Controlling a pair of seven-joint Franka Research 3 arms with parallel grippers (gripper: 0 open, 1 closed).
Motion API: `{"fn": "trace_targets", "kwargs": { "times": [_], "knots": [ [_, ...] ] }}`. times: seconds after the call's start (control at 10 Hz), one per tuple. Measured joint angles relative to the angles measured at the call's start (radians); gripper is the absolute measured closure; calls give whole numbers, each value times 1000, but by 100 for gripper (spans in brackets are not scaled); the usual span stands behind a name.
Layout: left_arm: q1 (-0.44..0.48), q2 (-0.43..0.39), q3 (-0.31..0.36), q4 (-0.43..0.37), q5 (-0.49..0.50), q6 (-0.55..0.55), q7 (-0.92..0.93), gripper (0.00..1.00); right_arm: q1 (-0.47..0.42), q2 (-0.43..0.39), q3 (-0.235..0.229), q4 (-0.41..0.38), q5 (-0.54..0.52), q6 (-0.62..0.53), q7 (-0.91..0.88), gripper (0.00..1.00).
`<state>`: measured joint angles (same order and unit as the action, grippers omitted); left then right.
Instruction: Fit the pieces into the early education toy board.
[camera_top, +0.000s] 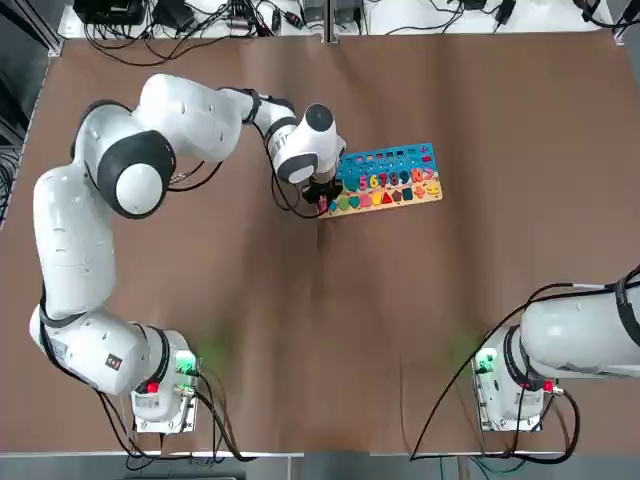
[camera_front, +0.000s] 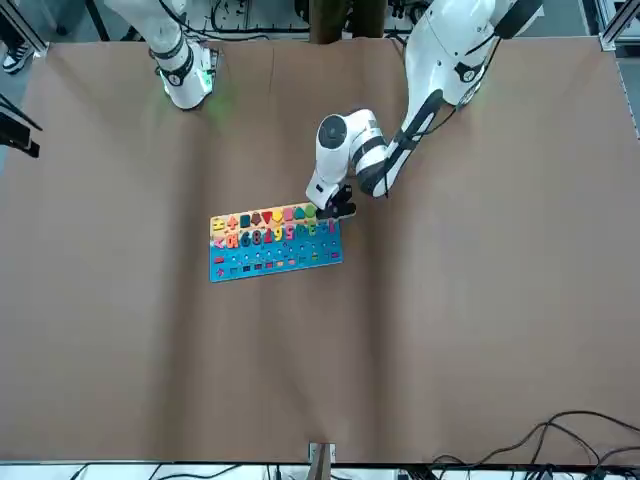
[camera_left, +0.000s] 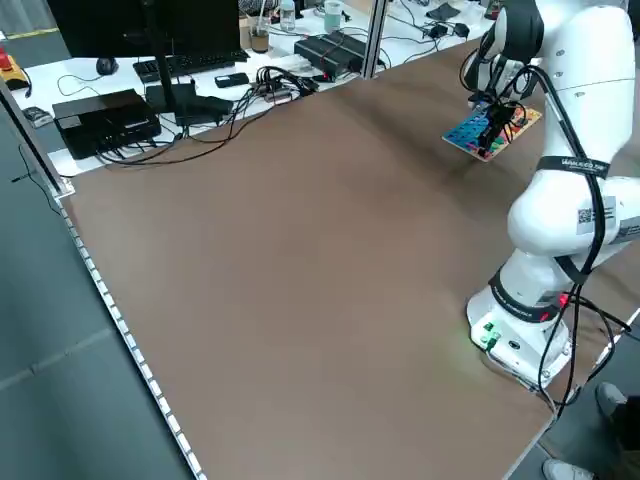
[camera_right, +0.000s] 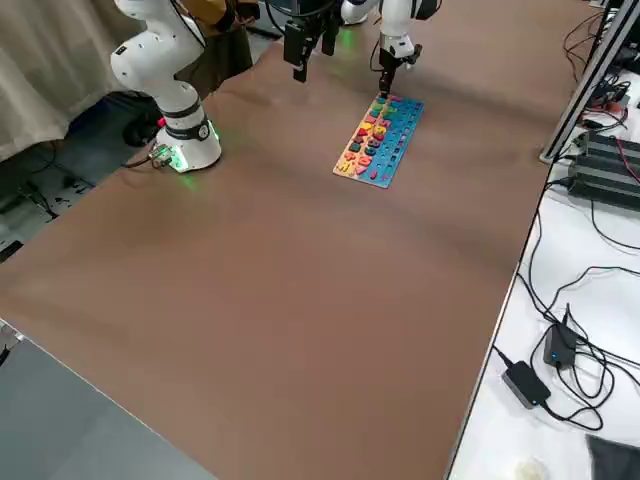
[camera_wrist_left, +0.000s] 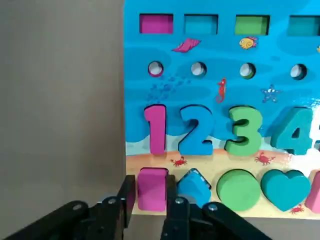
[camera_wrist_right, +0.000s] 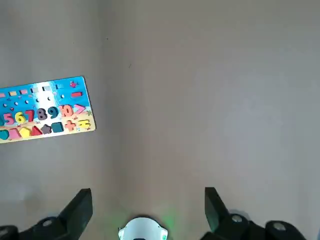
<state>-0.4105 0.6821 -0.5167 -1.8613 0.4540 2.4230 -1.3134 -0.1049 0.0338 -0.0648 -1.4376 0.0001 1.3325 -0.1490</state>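
The early education toy board (camera_top: 392, 162) lies at the table's far middle, also seen in the front view (camera_front: 275, 262) and the left wrist view (camera_wrist_left: 210, 45). My left gripper (camera_top: 322, 200) hovers low over the board's left end. In the left wrist view its fingers (camera_wrist_left: 172, 207) stand narrowly open either side of a pink square piece (camera_wrist_left: 152, 187), which sits in the tan strip beside a blue diamond (camera_wrist_left: 195, 187). A pink numeral 1 (camera_wrist_left: 156, 135) sits in the row above. My right gripper (camera_wrist_right: 147, 200) is open, holds nothing and hangs high above bare table.
The orange 10 (camera_wrist_right: 66, 110) and a red piece (camera_wrist_right: 78, 108) sit at the board's right end. Cables and electronics (camera_left: 110, 115) lie on the white bench beyond the table's far edge. Both arm bases (camera_top: 160, 395) stand at the near edge.
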Motion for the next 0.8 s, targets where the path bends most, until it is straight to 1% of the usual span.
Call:
{"fn": "trace_targets", "kwargs": {
  "times": [0.3, 0.6, 0.8],
  "knots": [
    [0, 0, 0, 1, 0, -1, 0, 68, 0, 0, 0, 1, 0, 5, 0, 1],
    [0, 0, 0, 2, 0, -3, -1, 68, 2, 0, 2, 2, -22, 59, 11, 1],
    [0, 0, 0, 4, 0, -13, -1, 64, 12, 0, 2, 3, -24, 68, 14, 1]
  ]
}}
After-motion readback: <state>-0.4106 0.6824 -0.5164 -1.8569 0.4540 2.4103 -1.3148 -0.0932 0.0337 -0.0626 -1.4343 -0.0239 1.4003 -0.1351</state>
